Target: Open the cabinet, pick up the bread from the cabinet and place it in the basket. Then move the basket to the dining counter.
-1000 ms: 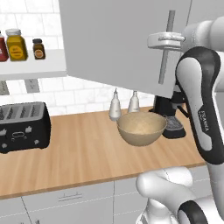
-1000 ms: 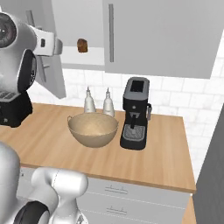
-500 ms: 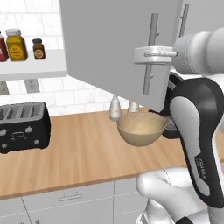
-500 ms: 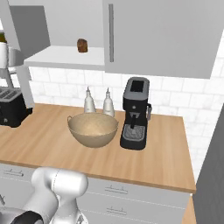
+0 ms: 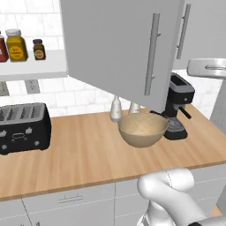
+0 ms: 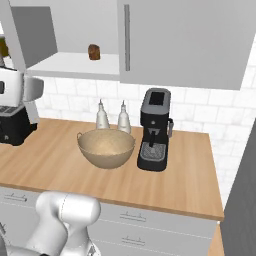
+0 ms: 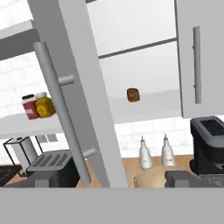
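Cabinet [image 6: 75,30] open, bread [image 6: 93,51] on its shelf.
Basket [image 6: 106,147] sits on the counter [image 6: 45,160], left of the coffee machine [image 6: 154,130].

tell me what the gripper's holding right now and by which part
Nothing. The gripper is open and clear of the cabinet door handle; the bread sits untouched on the cabinet shelf.

cabinet [image 5: 119,44]: matt grey flat panels, smooth satin bar handles, white inner shelf | bread [image 6: 93,51]: rough brown crust | basket [image 6: 106,148]: tan, matt, speckled beige inside | worktop [image 5: 88,150]: light wood grain, smooth | coffee machine [image 6: 154,130]: dark plastic, slight sheen | toaster [image 5: 22,127]: black, glossy
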Tool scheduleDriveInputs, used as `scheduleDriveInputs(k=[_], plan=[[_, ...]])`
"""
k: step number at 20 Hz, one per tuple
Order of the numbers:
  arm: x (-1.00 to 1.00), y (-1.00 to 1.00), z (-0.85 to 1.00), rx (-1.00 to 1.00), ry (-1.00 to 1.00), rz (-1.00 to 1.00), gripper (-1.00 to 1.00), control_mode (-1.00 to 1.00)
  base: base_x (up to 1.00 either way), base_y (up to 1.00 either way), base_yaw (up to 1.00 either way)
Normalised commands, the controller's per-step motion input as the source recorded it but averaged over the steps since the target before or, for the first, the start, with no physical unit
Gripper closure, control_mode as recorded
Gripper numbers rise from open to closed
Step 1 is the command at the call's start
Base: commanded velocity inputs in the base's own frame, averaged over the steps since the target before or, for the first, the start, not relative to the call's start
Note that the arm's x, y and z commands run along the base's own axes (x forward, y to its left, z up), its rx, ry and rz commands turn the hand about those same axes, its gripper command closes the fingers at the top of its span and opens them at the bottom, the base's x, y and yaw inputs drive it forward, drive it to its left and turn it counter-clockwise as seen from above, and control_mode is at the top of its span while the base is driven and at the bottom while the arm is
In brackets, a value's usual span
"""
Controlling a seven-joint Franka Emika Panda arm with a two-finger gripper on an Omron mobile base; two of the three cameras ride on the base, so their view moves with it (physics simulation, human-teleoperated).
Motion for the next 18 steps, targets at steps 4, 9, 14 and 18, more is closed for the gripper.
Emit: scheduleDriveInputs(k=[4,9,14,18], plan=[[0.53,-1.00,-0.33,0.35,0.16,0.10,-1.00,-1.00,0.00,0.00,0.00],[0.85,-0.41,-0.15,0.31,0.07,0.05,-1.00,-1.00,0.00,0.00,0.00],[1.00,0.36,-0.13,0.31,0.15,-0.05,-1.00,-1.00,0.00,0.00,0.00],[0.99,0.30,0.00,0.32,0.28,-0.04,-1.00,-1.00,0.00,0.00,0.00]])
